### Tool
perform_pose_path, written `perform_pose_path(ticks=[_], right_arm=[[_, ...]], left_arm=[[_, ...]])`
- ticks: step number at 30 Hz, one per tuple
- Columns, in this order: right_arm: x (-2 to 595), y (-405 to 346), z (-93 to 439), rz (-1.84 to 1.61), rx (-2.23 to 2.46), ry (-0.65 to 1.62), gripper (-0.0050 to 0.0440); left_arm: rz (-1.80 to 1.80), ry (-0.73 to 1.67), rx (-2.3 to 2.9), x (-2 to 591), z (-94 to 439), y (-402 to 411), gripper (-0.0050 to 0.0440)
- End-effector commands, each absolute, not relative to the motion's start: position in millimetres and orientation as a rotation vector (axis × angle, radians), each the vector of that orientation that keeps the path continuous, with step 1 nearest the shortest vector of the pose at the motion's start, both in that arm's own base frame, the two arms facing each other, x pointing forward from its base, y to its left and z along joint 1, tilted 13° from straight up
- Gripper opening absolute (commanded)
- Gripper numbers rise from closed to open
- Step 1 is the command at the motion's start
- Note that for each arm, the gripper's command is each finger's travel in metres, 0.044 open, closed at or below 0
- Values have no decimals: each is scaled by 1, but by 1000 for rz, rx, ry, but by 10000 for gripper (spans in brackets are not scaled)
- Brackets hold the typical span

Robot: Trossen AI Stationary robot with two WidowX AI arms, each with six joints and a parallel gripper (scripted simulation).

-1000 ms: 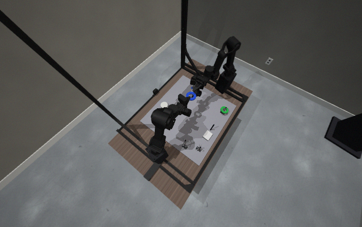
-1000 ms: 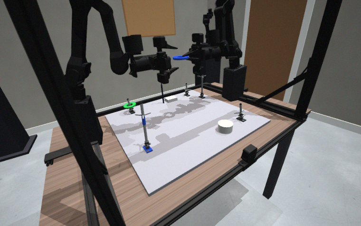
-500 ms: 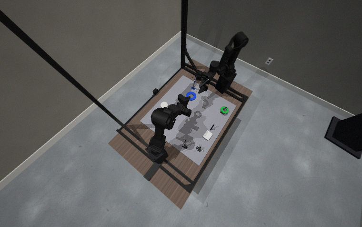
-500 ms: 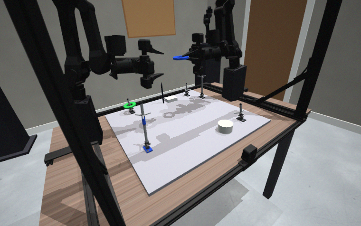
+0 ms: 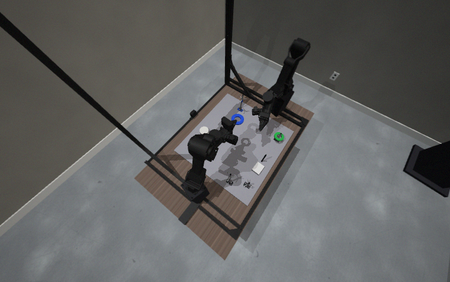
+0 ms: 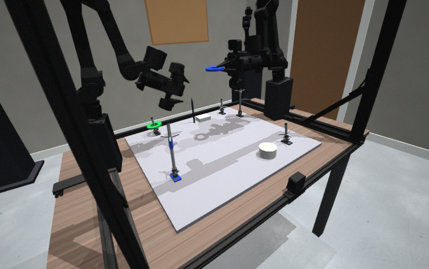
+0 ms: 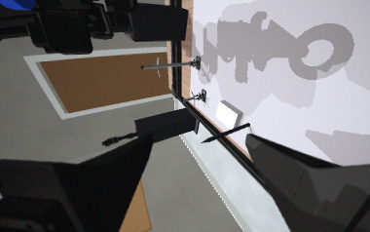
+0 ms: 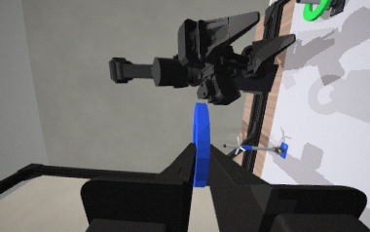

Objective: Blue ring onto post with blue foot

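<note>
Holding the blue ring up in the air with the right tool, shut on one side of it. Looking nearly flat in the exterior view, high over the counter. Keeping the left tool wide open, with nothing in it, away from the ring. Done, as far as can be seen: ring picked up and off the counter. Not done: ring not on the tall post with the blue foot. Standing up straight, with bare pins near its top. Likely next: bring the ring over the post top, line up the hole, and go down slowly until flat on all three pins. Might bump the thin post and tip it, so best to go gently. Left after that: let go, let the ring lie still, and take both arms far away.
</note>
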State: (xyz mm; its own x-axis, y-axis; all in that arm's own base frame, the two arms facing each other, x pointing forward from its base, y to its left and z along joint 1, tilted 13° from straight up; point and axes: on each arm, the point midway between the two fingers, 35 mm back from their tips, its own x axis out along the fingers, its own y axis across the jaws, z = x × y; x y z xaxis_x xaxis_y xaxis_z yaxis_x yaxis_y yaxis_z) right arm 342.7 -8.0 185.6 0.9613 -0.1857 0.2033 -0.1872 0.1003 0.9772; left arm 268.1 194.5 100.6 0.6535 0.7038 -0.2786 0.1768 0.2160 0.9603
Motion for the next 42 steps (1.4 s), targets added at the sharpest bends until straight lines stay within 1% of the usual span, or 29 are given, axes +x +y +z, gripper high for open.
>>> perform_pose_path(ticks=[1, 12, 14, 21, 29, 31, 34, 38, 42], right_arm=[[343, -8, 185, 1, 1473, -304, 0], [343, -8, 185, 1, 1473, -304, 0], [343, -8, 185, 1, 1473, -304, 0], [343, -8, 185, 1, 1473, -304, 0], [343, -8, 185, 1, 1473, -304, 0], [343, -8, 185, 1, 1473, -304, 0], [343, -8, 185, 1, 1473, -304, 0], [343, -8, 185, 1, 1473, -304, 0], [343, -8, 185, 1, 1473, -304, 0]], left_arm=[[422, 939, 1225, 247, 88, 221, 400], [378, 1205, 820, 168, 46, 258, 400], [378, 1205, 820, 168, 46, 258, 400], [383, 1319, 443, 106, 27, 254, 400], [416, 1347, 27, 53, 22, 227, 400], [416, 1347, 27, 53, 22, 227, 400], [437, 1326, -186, 34, 26, 208, 400], [437, 1299, -391, 22, 31, 184, 400], [440, 1293, -414, 21, 32, 182, 400]])
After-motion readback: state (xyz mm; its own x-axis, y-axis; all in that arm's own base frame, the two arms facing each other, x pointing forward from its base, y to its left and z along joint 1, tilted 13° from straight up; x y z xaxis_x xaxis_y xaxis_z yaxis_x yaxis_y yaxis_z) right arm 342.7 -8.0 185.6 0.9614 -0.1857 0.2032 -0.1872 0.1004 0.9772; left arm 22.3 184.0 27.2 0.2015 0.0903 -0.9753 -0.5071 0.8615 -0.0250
